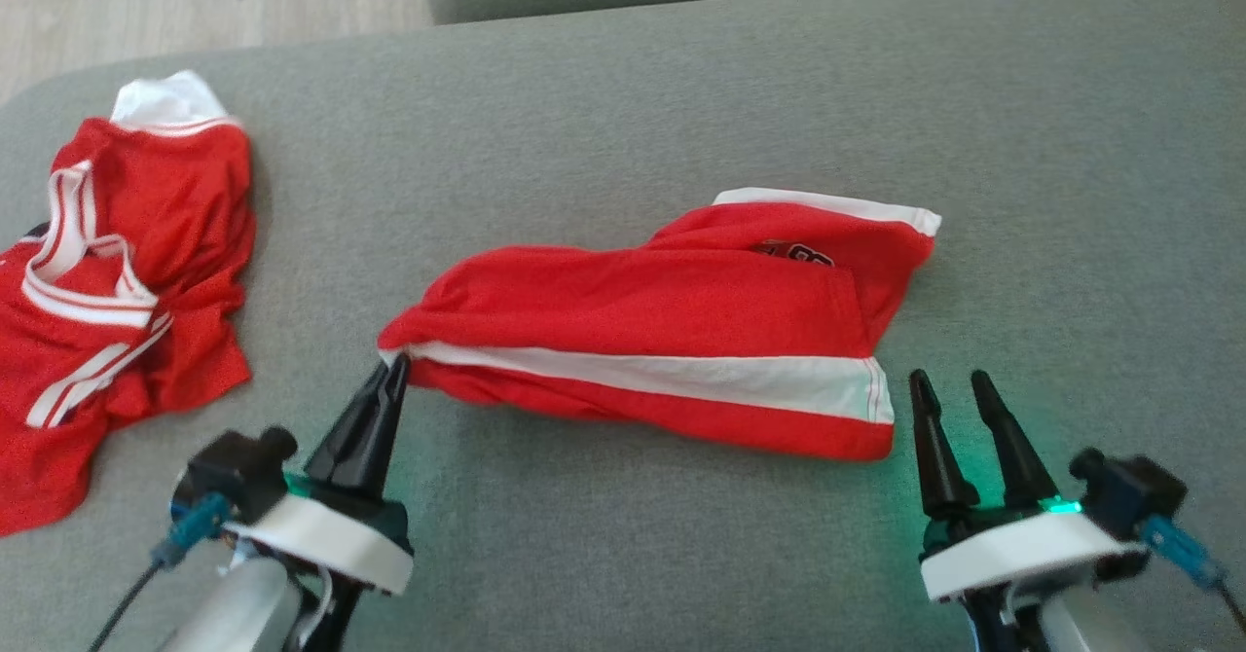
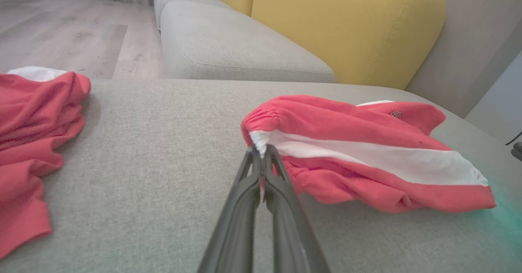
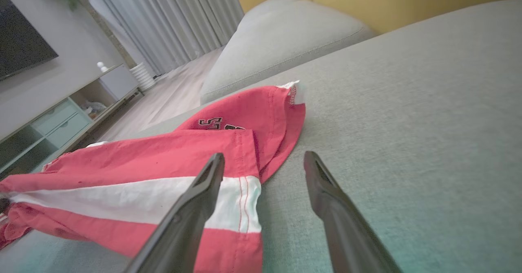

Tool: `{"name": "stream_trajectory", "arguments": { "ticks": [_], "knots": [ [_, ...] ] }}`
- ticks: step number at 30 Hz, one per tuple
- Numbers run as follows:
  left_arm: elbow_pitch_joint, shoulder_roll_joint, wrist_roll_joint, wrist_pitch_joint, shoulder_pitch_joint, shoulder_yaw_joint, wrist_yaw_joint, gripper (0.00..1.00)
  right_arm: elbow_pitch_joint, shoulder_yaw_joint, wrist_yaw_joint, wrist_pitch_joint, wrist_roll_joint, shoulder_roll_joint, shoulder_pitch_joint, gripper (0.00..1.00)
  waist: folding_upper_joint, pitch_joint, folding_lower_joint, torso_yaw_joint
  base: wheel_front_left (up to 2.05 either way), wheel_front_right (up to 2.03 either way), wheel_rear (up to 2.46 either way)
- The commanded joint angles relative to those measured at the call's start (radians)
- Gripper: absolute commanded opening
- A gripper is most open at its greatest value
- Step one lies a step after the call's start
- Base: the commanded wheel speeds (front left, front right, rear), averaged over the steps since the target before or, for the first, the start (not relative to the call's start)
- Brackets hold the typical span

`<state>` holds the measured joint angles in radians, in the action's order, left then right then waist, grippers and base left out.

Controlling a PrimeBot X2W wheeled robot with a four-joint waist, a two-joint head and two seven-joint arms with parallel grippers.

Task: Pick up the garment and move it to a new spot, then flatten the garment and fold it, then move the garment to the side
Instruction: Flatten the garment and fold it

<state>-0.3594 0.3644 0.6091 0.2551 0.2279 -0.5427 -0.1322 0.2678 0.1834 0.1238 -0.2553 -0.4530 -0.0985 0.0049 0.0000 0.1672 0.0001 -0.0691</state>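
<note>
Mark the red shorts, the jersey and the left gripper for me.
red shorts (image 1: 672, 307), head view, red panel above the white stripe.
red jersey (image 1: 185, 204), head view, red cloth right of the neckline.
left gripper (image 1: 396, 368), head view, shut fingertips on the shorts' corner.

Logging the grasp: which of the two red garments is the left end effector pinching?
The red shorts with the broad white stripe; the left end effector is shut on their corner. The red jersey lies untouched farther left.
</note>
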Motion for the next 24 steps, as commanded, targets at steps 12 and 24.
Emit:
{"name": "stream_trajectory", "arguments": {
  "ticks": [12, 24],
  "knots": [
    [-0.016, 0.011, -0.026, 0.007, 0.126, 0.042, 0.002, 0.00, 0.122, 0.457, 0.007, 0.001, -0.461, -0.276, -0.190, 1.00, 0.0000, 0.022, -0.0001, 0.048, 0.00, 0.00, 0.00],
    [-0.017, 0.011, -0.003, 0.007, 0.142, 0.016, 0.002, 0.00, 0.117, 0.648, 0.007, 0.000, -0.706, -0.331, -0.283, 1.00, 0.0000, 0.020, -0.0001, 0.064, 0.00, 0.00, 0.00]
  ]
}}
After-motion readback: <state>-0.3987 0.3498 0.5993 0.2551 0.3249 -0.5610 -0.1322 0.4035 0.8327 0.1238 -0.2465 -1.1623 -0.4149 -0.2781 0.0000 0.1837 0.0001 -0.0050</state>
